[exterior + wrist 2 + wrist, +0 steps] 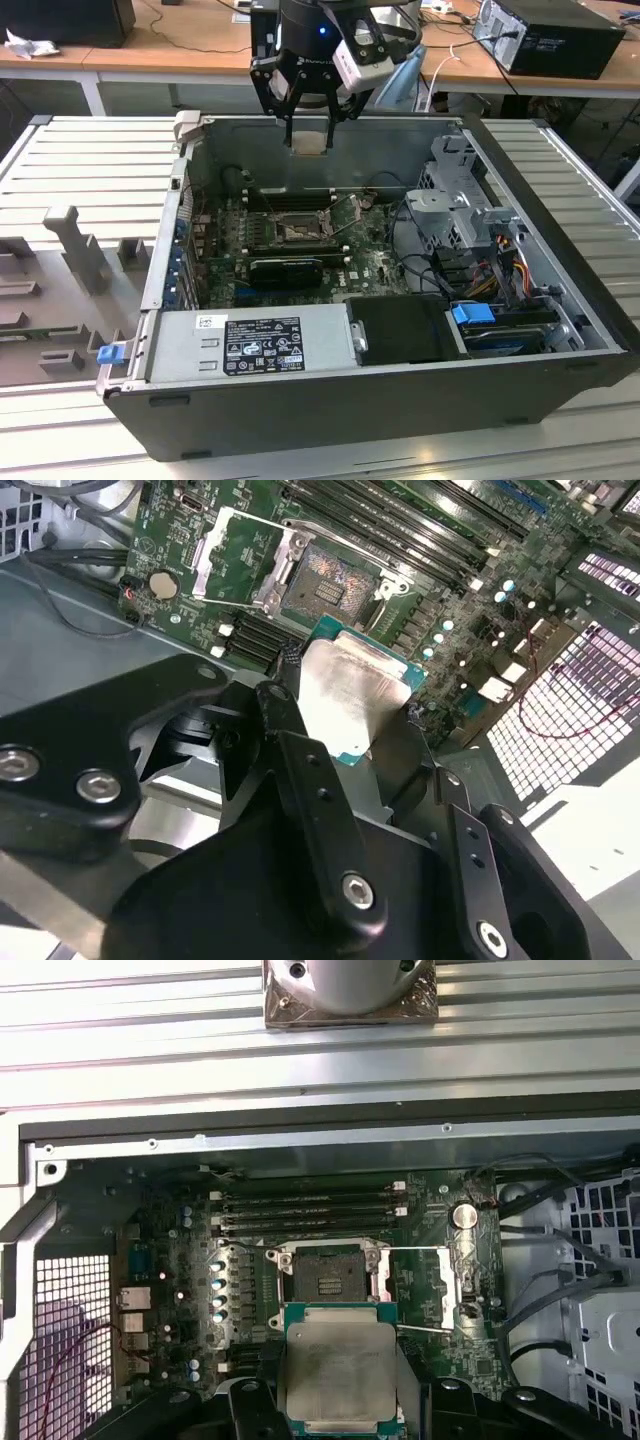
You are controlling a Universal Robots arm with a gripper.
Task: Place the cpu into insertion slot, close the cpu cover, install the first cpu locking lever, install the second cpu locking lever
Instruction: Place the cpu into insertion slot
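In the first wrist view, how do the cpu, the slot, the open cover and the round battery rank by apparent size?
1. cpu: largest, but it is nearest the camera.
2 and 3. slot and cover: they look alike, so I do not rank them.
4. battery: smallest.

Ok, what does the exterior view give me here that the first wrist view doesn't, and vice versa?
Exterior view: the whole open computer case, its labelled power supply, the desk behind, and the gripper seen from outside. First wrist view: the cpu cover swung open beside the insertion slot, plus the coin battery and memory slots. Both: the cpu held in the gripper, clear of the uncovered insertion slot.
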